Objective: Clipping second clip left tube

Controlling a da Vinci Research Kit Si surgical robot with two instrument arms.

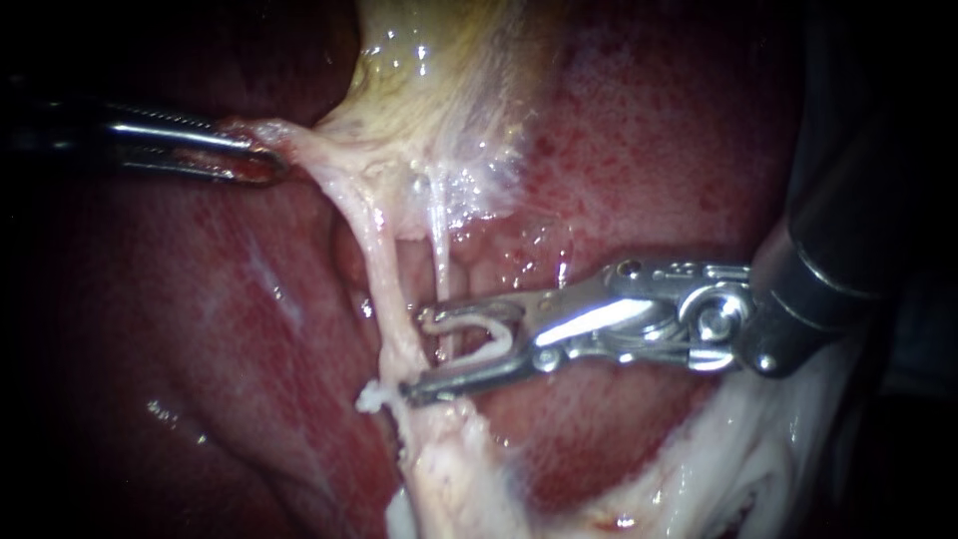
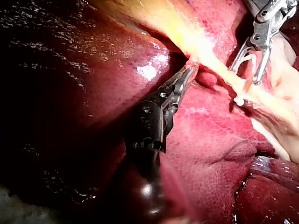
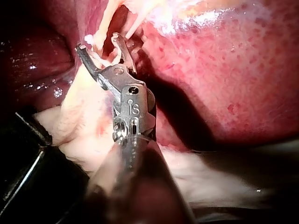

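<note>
1. Endoscope view
   - The left instrument [image 1: 254,160] has its jaws closed on pale tissue [image 1: 284,135] at the foot of the yellow gallbladder [image 1: 429,60], and the tissue is drawn taut.
   - The right instrument [image 1: 424,354] has its jaws wide apart. They carry a white clip [image 1: 494,334] with one leg lying along each jaw.
   - The left tube [image 1: 389,289] runs down just at the jaw tips. The lower tip rests against it and the upper tip is just beside it.
   - A thinner tube [image 1: 439,250] passes through the gap between the jaws.
   - A white nub [image 1: 371,399] sits on the left tube's far edge, level with the lower tip.
   - Red liver [image 1: 649,150] lies behind.

2. Left wrist view
   - The left instrument [image 2: 189,72] is clamped on the pale tissue where the yellow band begins.
   - Beyond it, the right instrument [image 2: 245,74] is spread open with the white clip [image 2: 247,58] inside.
   - Its tips reach the left tube [image 2: 219,63]. I cannot tell whether the tube lies within the gap.
   - The white nub [image 2: 239,100] is just beside the tips.

3. Right wrist view
   - The right instrument [image 3: 96,42] is open wide.
   - Pale strands lie ahead of its jaws, with the white nub [image 3: 88,38] between the tips. I cannot tell which strand is which.
</note>
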